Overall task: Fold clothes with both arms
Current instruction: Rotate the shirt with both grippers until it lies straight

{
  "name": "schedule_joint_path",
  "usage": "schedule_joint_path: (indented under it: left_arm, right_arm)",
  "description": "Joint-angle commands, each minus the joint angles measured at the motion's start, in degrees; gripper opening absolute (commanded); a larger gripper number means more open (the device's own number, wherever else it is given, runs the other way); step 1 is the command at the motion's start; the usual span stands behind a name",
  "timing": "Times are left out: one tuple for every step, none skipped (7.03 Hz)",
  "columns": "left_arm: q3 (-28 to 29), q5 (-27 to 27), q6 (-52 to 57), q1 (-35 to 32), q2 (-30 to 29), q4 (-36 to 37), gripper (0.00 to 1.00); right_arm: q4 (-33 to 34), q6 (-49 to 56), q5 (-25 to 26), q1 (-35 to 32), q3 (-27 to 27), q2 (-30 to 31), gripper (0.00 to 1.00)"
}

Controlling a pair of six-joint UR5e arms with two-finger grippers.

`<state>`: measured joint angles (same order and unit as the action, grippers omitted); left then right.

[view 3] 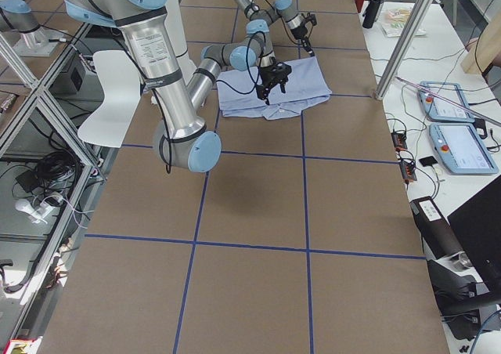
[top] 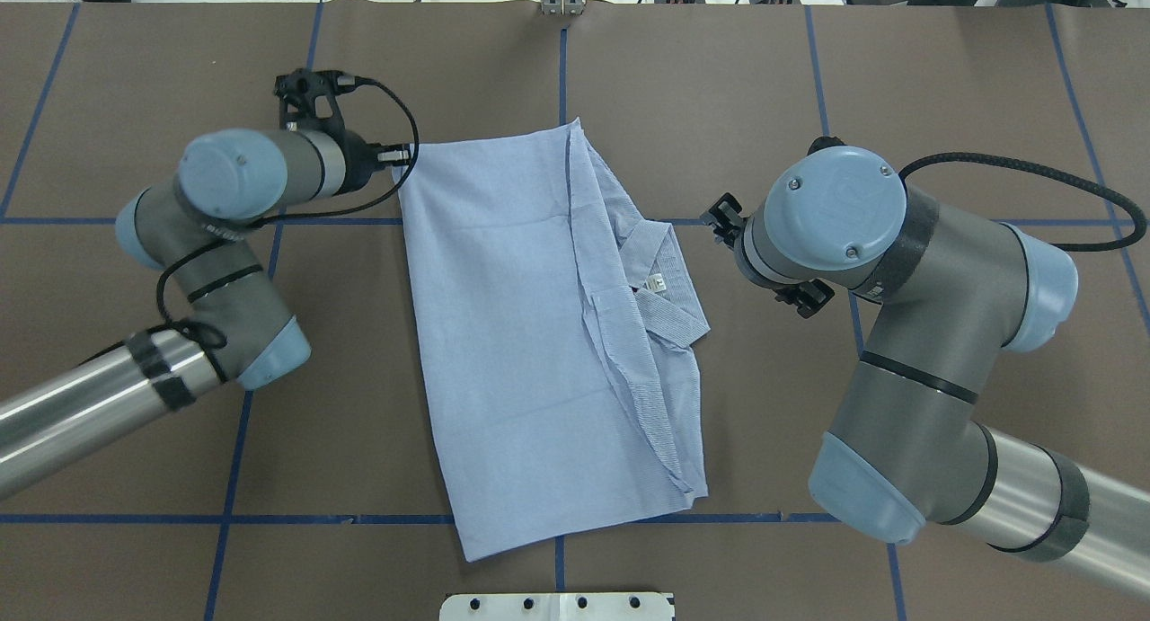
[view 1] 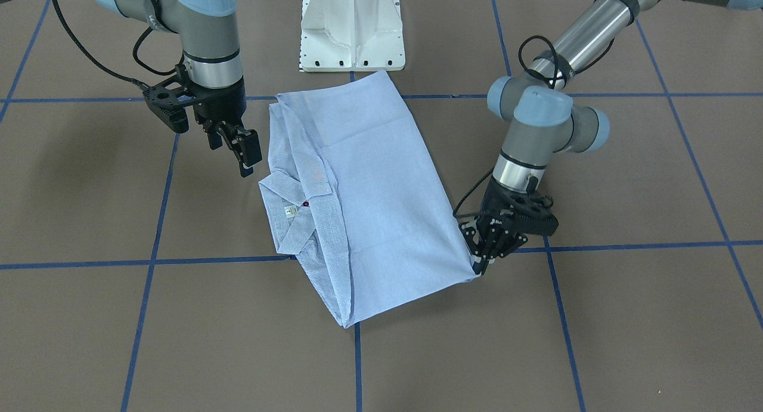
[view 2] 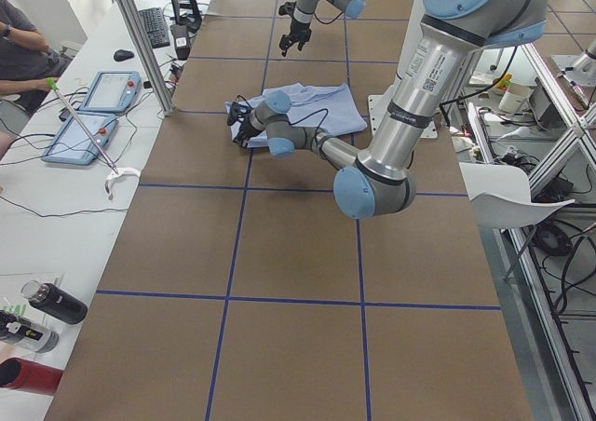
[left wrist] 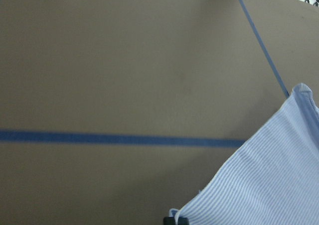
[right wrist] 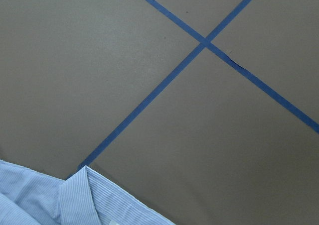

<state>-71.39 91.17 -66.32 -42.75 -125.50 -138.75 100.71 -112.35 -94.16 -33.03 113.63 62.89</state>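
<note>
The light blue striped shirt (view 1: 375,191) lies folded into a long panel on the brown table, its collar (view 1: 286,212) with the white label and a dark red button facing up. In the overhead view the shirt (top: 503,333) runs from near the base to the far side, collar (top: 660,284) toward the right arm. My left gripper (view 1: 480,268) is down at the table, shut on the shirt's far corner; the left wrist view shows that corner (left wrist: 269,185) pinched at the fingertips (left wrist: 174,220). My right gripper (view 1: 235,149) hangs open well above the table beside the collar, holding nothing.
The white pedestal base (view 1: 353,30) stands right behind the shirt's near end. Blue tape lines (right wrist: 199,41) grid the brown table. Off the table's far side is a desk with tablets (view 2: 93,90), bottles (view 2: 51,302) and a seated person (view 2: 19,39).
</note>
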Motion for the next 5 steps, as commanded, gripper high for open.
schedule_joint_path:
  left_arm:
    - [11.43, 1.56, 1.02, -3.3, -8.61, 0.32, 0.34]
    - [11.01, 1.73, 1.11, -3.31, -8.53, 0.32, 0.46]
    - [9.44, 5.48, 1.11, -4.18, -8.36, 0.41, 0.49]
    - [3.6, 13.78, 0.85, -6.62, -5.66, 0.76, 0.58]
    - [-6.56, 18.21, 1.02, -7.08, 2.81, 0.68, 0.58]
  right_arm:
    - [-0.69, -0.23, 0.12, 0.42, -1.13, -0.65, 1.0]
    - [-5.83, -0.58, 0.12, 1.03, -3.4, -1.09, 1.0]
    - [-9.71, -0.59, 0.21, 2.6, -5.42, -1.1, 1.0]
    - [-11.48, 0.02, 0.38, 4.45, -6.4, -1.27, 1.0]
    - [-11.59, 0.81, 0.65, 6.99, -7.19, -2.58, 1.0]
